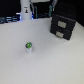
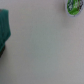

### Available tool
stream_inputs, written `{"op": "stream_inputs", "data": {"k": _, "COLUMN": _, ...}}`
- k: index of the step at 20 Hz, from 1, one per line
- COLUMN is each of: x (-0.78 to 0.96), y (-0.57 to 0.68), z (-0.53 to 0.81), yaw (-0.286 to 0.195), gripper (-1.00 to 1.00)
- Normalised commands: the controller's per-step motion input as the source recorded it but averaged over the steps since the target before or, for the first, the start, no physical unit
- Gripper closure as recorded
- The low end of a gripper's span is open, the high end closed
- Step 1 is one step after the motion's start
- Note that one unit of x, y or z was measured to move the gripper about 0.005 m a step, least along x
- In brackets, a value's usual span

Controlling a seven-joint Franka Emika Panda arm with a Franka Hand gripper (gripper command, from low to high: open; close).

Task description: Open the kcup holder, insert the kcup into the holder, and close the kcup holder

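1. Nearest the camera in the exterior view is bare white table [image 1: 50, 65], and the kcup [image 1: 29, 47] stands on it: a tiny white cup with a green top, upright, alone in the open middle of the table.
2. Farther back, toward the table's far edge on the exterior view's right, sits the kcup holder [image 1: 63, 23], a black box with two stacked drawer fronts and pale handles. Both drawers look shut. It is well apart from the kcup.
3. Along the far edge, toward the exterior view's left, the robot arm's white base stands upright, with dark blurred clutter behind it.
4. Only the exterior view shows the holder and the arm's base; neither appears in the wrist view.
5. What the wrist view adds is a look down on the pale table surface [image 2: 45, 50], with the kcup's green top [image 2: 75, 6] cut off at one corner of the picture and a blurred dark teal gripper finger at the opposite edge.
6. Two teal fingers show at the top of the exterior view, so I can tell that the gripper is wide apart; nothing touches the kcup.
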Motion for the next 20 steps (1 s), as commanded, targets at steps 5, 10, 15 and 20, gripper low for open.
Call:
{"op": "stream_inputs", "data": {"k": 5, "x": -0.20, "y": 0.51, "z": 0.12, "yaw": -0.123, "gripper": -1.00}}
{"op": "stream_inputs", "data": {"k": 10, "x": -0.27, "y": 0.62, "z": 0.06, "yaw": -0.180, "gripper": -1.00}}
{"op": "stream_inputs", "data": {"k": 15, "x": -0.20, "y": 0.64, "z": 0.01, "yaw": -0.205, "gripper": -1.00}}
{"op": "stream_inputs", "data": {"k": 20, "x": -0.20, "y": 0.66, "z": -0.01, "yaw": -0.202, "gripper": -1.00}}
